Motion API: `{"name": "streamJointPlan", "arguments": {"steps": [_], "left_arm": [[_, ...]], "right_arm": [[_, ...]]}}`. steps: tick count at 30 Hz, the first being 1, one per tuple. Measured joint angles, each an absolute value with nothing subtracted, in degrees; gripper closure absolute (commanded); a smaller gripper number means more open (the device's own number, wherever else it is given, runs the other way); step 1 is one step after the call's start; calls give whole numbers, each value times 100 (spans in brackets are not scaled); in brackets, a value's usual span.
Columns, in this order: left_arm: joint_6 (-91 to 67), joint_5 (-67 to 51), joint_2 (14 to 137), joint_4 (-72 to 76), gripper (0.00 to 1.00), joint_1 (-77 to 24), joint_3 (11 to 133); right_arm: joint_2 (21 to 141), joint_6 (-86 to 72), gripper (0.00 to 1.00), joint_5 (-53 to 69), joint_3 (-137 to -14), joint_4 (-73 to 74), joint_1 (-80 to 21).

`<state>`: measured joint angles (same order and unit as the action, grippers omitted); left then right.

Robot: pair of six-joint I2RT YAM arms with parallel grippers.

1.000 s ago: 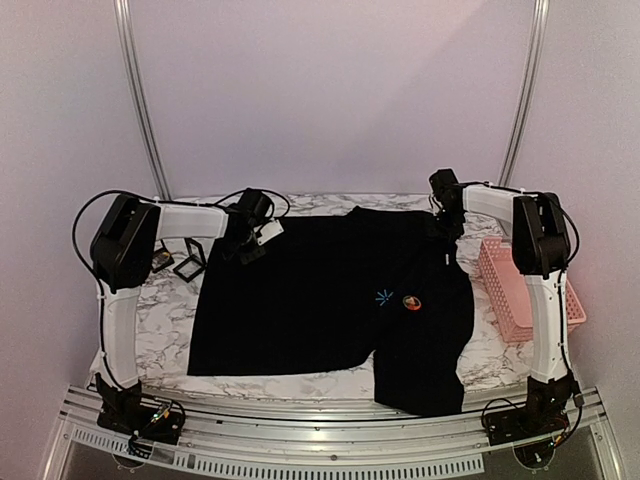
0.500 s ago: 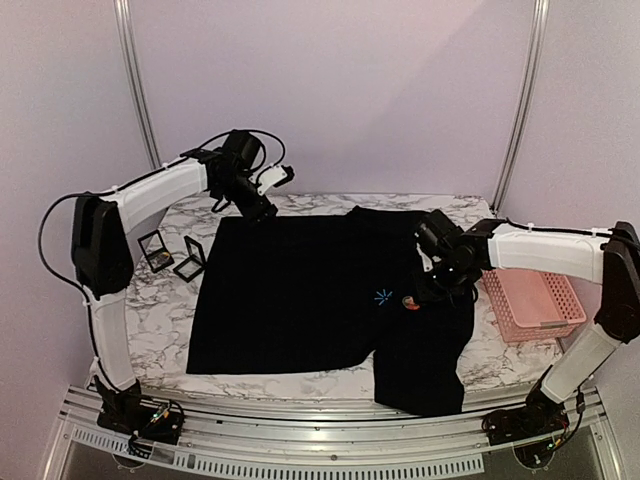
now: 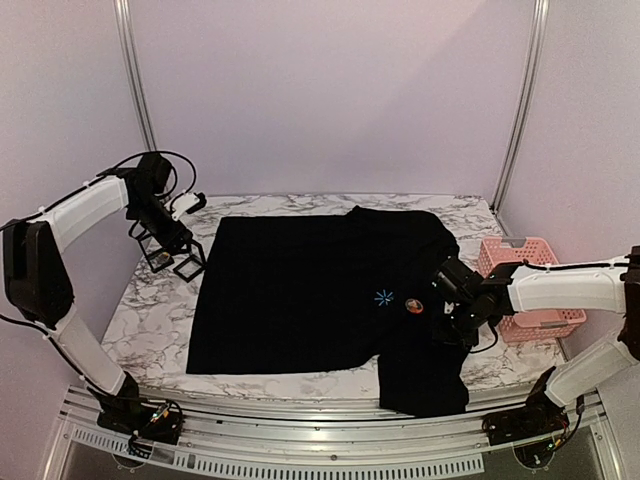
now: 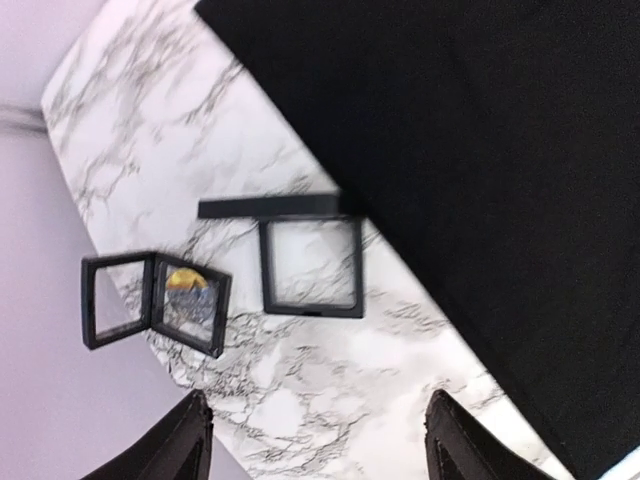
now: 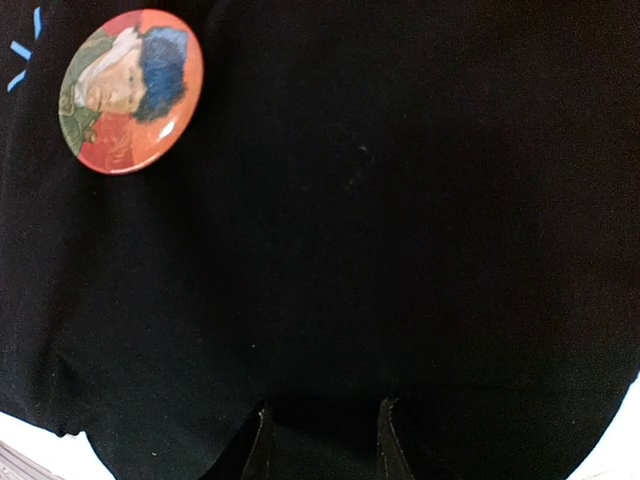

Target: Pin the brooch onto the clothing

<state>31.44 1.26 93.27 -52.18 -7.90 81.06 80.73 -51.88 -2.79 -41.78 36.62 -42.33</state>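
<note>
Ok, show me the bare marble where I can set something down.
Biggest bare patch: near-left marble between the left edge of the T-shirt, the table edge and the open cases. A thin strip runs below the hem. Crowded: far-left, with cases and left gripper; right, with pink basket and right gripper.

Black T-shirt (image 3: pixel 300 290) with light-blue starburst (image 3: pixel 384 297), red-orange portrait brooch (image 5: pixel 131 90), pink basket (image 3: pixel 520 245), grey-veined white marble table (image 3: pixel 160 320)
</note>
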Motion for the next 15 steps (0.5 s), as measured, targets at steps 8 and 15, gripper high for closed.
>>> {"name": "streamJointPlan", "arguments": {"steps": [8, 15], "left_arm": [[2886, 794, 9920, -4303, 39, -257, 7616], [2075, 1079, 10619, -3793, 28, 14, 7881]], "right_arm": [[7994, -5723, 61, -696, -4377, 5271, -4233], [7675, -5870, 59, -836, -5022, 6027, -4233]]}}
